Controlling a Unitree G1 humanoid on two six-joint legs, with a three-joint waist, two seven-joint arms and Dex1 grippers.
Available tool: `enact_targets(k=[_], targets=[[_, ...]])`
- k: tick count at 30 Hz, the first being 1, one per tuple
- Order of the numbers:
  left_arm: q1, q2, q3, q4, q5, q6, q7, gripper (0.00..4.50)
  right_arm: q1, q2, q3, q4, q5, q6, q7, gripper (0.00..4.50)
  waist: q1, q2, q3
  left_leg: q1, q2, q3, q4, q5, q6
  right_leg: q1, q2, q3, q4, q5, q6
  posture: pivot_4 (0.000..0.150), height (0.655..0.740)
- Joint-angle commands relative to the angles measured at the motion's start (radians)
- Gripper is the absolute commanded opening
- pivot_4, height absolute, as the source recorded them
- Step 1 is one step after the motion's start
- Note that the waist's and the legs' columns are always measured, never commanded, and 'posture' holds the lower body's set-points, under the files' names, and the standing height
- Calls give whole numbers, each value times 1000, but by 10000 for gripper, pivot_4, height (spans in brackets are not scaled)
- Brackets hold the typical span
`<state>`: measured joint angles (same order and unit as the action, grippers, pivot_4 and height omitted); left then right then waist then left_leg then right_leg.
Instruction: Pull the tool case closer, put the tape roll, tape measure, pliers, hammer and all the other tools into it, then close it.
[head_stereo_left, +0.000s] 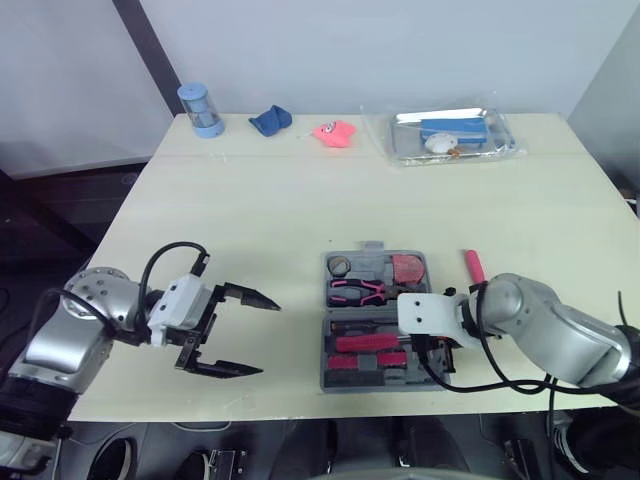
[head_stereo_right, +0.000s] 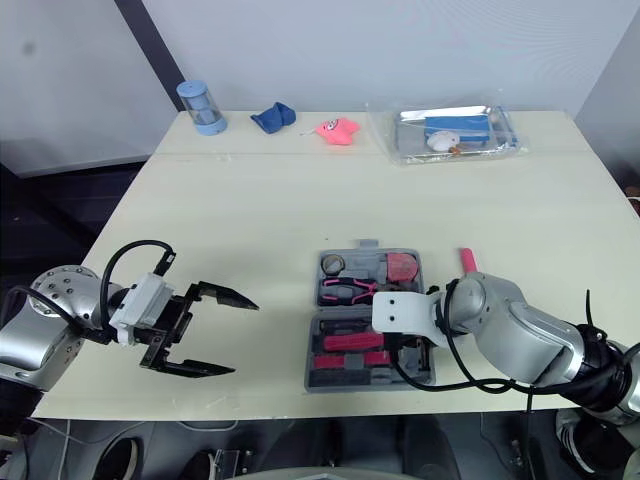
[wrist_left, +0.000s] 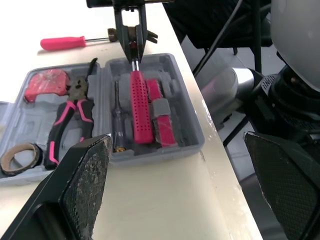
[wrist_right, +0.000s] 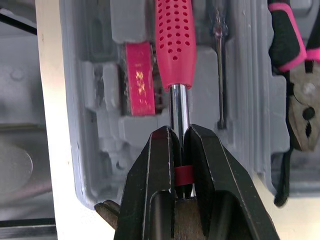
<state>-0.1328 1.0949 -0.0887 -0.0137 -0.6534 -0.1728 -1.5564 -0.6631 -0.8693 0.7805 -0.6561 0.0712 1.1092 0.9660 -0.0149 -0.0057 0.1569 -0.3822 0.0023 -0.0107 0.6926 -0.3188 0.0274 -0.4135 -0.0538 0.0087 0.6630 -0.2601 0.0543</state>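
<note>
My right gripper (wrist_right: 178, 136) pinches the hammer (wrist_right: 176, 40) by its shaft to seat it in the tool case (wrist_left: 189, 122); left gripper (head_stereo_left: 268, 337) sits wide open.

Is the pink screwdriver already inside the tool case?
No, the pink screwdriver lies on the table just outside the open tool case, beyond its right edge.

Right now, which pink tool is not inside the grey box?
The pink screwdriver, lying on the table beside the tool case; the pliers already sit inside it, and my right gripper is still seating the hammer.
</note>
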Motion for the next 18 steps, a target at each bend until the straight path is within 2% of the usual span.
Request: enact_targets(k=[1,18], targets=[[6,19,3,3,-19,-36,-58,45000,-19,13,8,-12,-14,-1,-11,3184,0,0,0,0,0,0,0,0,0,0,0,0,0,0,0,1500,7400],[-4,3,10,6,-32,-20,-58,45000,-12,71,32,47,-32,-40,-41,3184,-2,0,0,0,0,0,0,0,0,0,1,0,0,0,0,1500,7400]])
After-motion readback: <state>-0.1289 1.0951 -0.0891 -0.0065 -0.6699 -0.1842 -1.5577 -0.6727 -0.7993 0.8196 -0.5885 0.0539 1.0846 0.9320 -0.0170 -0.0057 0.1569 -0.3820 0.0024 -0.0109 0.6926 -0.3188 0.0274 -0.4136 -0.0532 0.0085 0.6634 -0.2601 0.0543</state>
